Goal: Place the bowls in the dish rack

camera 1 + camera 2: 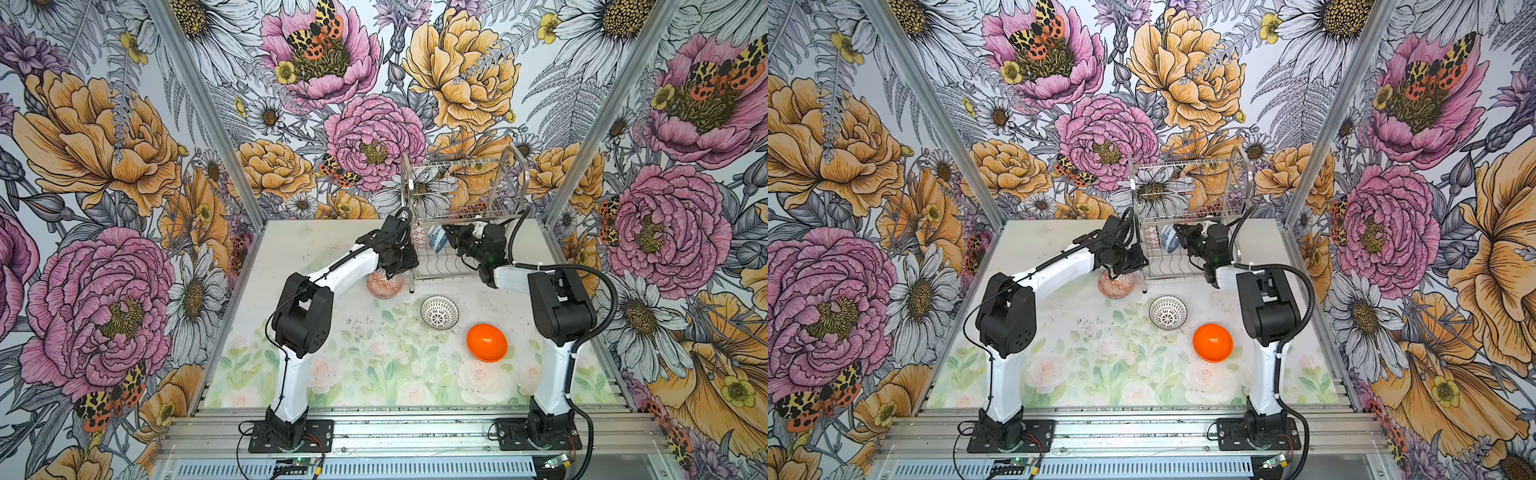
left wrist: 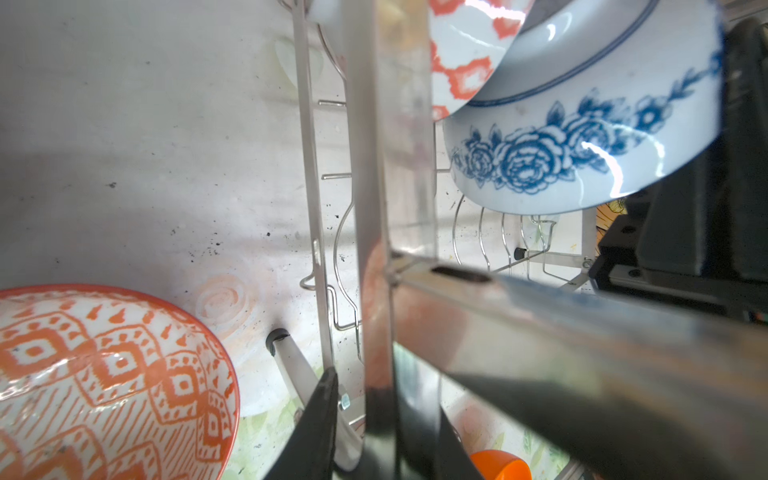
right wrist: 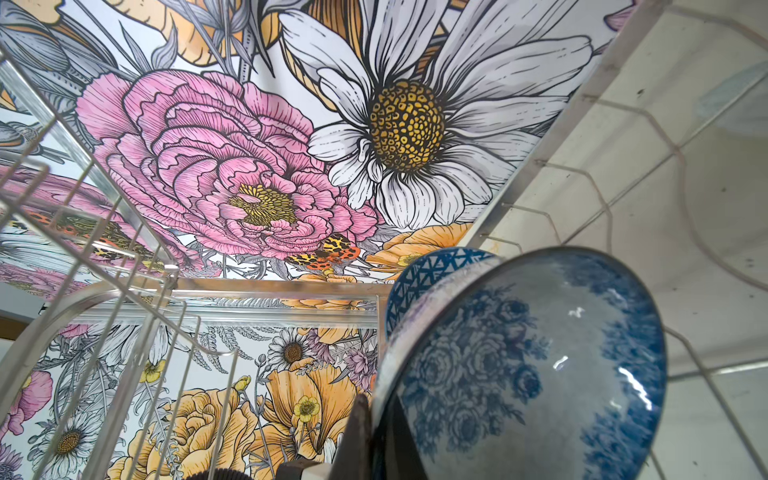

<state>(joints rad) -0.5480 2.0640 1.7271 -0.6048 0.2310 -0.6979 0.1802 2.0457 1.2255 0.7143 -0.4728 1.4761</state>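
The dish rack [image 1: 465,166] [image 1: 1187,166] stands at the back of the table. My right gripper [image 1: 451,239] [image 3: 374,436] is shut on the rim of a blue floral bowl [image 1: 437,241] [image 3: 519,365] [image 2: 561,158], held tilted over the rack's lower tier beside an orange-and-white bowl [image 1: 417,235] [image 2: 465,54]. A blue lattice bowl [image 3: 432,270] stands behind it. My left gripper [image 1: 392,274] [image 2: 370,386] straddles the rack's upright post [image 2: 374,166], open, with a narrow gap at one finger. An orange-patterned bowl [image 1: 384,283] [image 2: 104,374] sits on the table just beside it.
A black-and-white lattice bowl [image 1: 439,312] [image 1: 1168,312] and a plain orange bowl [image 1: 486,343] [image 1: 1212,343] sit upright on the table in front of the rack. The rack's front leg [image 1: 411,286] stands close to the left gripper. Flowered walls enclose the table.
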